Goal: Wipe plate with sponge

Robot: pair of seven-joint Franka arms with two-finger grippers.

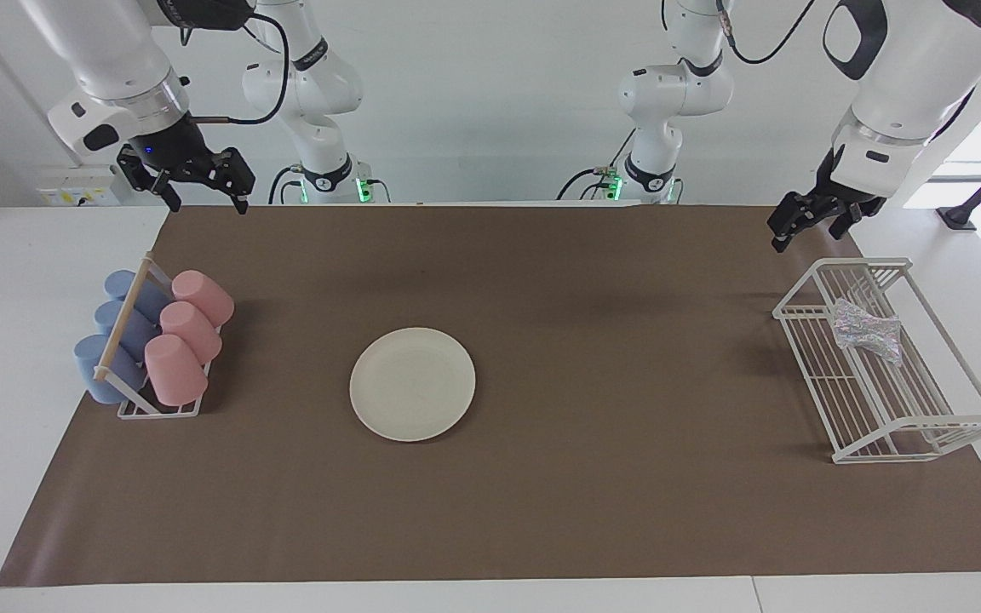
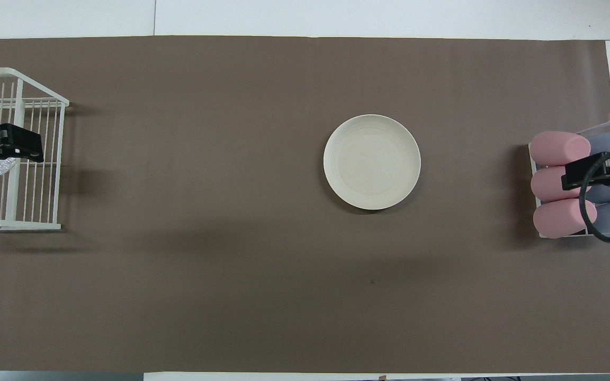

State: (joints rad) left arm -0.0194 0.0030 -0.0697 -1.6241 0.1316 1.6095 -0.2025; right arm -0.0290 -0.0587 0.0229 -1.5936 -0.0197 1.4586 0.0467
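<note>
Only the facing view shows the sponge whole, in the wire rack at right, with the left gripper above (jaws spread, empty). The right gripper, upper left, gapes empty too. The plate lies mid-frame amid bare brown mat.

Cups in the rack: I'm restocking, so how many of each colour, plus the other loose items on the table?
Pink cups: 3
Blue cups: 3
Plate: 1
Sponge: 1
Wire racks: 2
Total: 10
</note>
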